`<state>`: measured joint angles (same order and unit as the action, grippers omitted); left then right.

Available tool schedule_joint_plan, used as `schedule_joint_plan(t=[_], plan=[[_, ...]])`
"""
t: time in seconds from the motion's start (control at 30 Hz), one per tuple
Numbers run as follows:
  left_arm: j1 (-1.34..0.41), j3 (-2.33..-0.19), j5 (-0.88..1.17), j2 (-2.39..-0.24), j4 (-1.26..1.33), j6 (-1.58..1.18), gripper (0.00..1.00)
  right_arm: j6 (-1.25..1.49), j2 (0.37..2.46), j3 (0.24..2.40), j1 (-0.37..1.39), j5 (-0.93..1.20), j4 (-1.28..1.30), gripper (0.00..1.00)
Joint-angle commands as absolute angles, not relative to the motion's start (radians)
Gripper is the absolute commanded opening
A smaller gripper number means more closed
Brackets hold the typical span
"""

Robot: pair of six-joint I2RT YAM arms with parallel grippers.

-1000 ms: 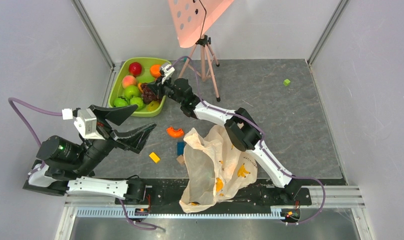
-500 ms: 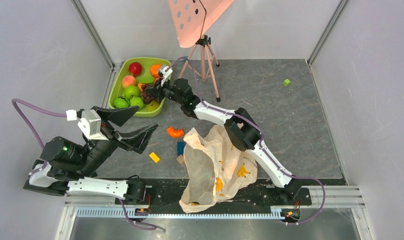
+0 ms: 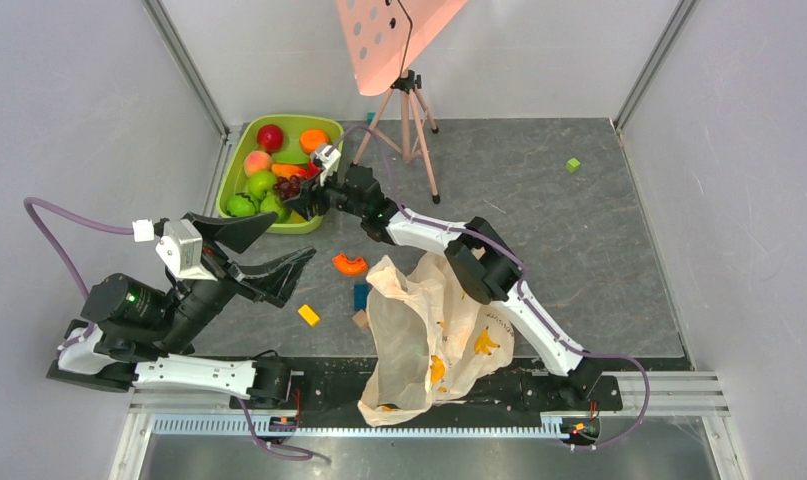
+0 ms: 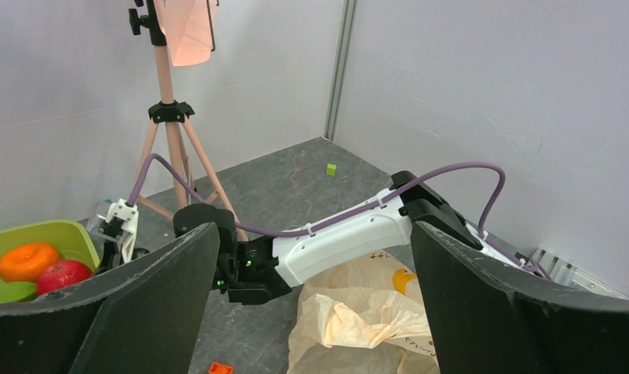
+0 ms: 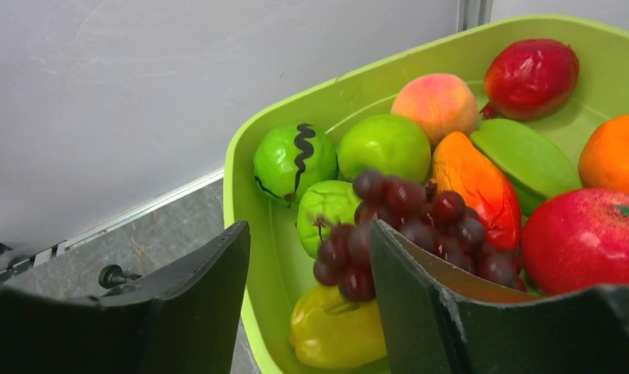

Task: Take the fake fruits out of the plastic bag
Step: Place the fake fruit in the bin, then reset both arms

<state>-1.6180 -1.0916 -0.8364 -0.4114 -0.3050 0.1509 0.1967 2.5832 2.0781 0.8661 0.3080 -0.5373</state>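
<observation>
From above, the right gripper (image 3: 304, 200) hangs over the near corner of the rigid lime-green tub (image 3: 241, 150), where the glossy plastic toy fruits (image 3: 262, 183) lie. The thin crinkly pale cream plastic bag (image 3: 419, 330) sprawls by the arm bases, well apart from the tub. The left gripper (image 3: 293, 233) gapes wide, holding nothing

The left wrist view shows its jaws spread, the bag below

In the right wrist view the fingers stand apart, gripping nothing; the dark purple grape bunch (image 5: 420, 222) rests on the other fruits in the tub
</observation>
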Motion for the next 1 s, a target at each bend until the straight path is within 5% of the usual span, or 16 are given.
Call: schedule_joint_plan(t=[0.0,0.5,0.97], plan=[[-1.618,-1.097,-0.856,-0.406,-0.298,0.134,0.99,0.169,2.423,1.990,0.864,0.336,-0.616,0.70],[-1.618,-1.093,-0.947,-0.440,-0.432,-0.042,1.00,0.146,1.830,1.333,0.866,0.130,-0.646,0.84],[-1.617,-0.979,-0.951,-0.504,-0.579,-0.318,1.00,0.170,1.101,0.751,0.865,-0.223,-0.209,0.89]])
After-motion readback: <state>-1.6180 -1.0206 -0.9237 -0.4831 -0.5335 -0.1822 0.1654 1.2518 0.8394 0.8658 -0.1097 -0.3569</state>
